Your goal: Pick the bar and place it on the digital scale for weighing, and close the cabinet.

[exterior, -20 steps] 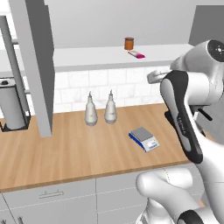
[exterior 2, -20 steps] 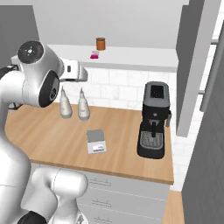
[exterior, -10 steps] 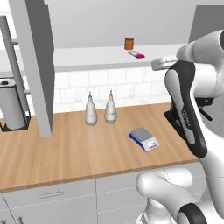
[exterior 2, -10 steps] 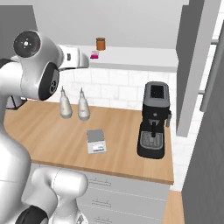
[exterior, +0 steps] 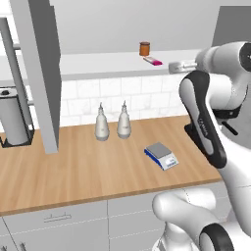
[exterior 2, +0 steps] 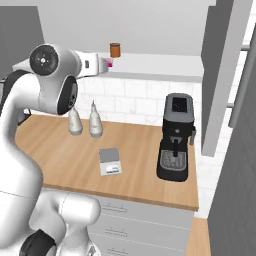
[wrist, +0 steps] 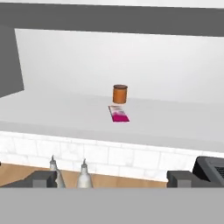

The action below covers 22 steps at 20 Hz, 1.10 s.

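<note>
The bar (wrist: pixel 118 113), a small pink and white packet, lies flat on the cabinet's open shelf (exterior: pixel 98 63), just in front of a brown jar (wrist: pixel 120 93). In the base views the bar (exterior: pixel 152 61) (exterior 2: pixel 109 63) shows about midway back on the shelf. My gripper (exterior: pixel 172 66) (exterior 2: pixel 102 62) hovers at shelf height, a short way out from the bar, pointing at it. It is open wide with nothing between the fingers (wrist: pixel 43 178). The digital scale (exterior: pixel 161 155) (exterior 2: pixel 109 161) rests on the wooden counter below, with nothing on its plate. The cabinet's grey door (exterior: pixel 39 73) stands open.
Two pale bottles (exterior: pixel 101 130) (exterior: pixel 123 126) stand by the tiled wall, behind the scale. A black coffee machine (exterior 2: pixel 175 137) sits at the counter's right end, and a steel cylinder in a holder (exterior: pixel 12 117) at its left. Another open door (exterior 2: pixel 222 75) hangs on the right.
The arm has lifted the hand from below the shelf up to shelf height and brought it closer to the bar. The jaws have stayed open.
</note>
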{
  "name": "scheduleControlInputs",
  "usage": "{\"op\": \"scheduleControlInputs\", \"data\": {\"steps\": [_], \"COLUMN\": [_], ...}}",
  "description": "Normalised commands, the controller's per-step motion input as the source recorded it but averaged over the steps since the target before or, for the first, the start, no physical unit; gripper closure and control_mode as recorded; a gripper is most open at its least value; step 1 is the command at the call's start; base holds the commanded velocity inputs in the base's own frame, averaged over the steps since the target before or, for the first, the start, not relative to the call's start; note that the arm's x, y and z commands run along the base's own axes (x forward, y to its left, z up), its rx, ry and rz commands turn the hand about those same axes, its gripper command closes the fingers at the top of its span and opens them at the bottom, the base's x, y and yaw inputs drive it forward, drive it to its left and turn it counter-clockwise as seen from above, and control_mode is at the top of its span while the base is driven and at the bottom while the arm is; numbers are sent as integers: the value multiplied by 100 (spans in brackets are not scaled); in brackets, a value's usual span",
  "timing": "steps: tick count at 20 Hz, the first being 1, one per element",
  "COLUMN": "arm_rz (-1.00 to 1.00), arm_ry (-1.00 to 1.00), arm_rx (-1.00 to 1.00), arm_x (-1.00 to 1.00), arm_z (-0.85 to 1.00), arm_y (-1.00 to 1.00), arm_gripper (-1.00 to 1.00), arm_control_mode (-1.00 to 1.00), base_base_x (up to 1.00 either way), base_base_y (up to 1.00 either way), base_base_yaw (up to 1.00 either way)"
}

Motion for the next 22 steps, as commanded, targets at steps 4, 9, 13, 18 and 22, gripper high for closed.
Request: {"op": "scheduleControlInputs", "data": {"steps": [4, 9, 13, 18, 22], "arm_rz": [0, 0, 0, 0, 0], "arm_ry": [0, 0, 0, 1, 3], "arm_rx": [0, 0, 0, 0, 0], "arm_x": [28, 12, 17, 22, 32], "arm_z": [17, 10, 6, 9, 1], "arm_y": [-16, -3, 0, 0, 0], "arm_gripper": [-100, -100, -100, -100, -100], "arm_control_mode": [-100, -100, -100, -100, -100], "base_base_x": [0, 0, 0, 0, 0], "base_base_y": [0, 0, 0, 0, 0], "base_base_yaw": [0, 0, 0, 0, 0]}}
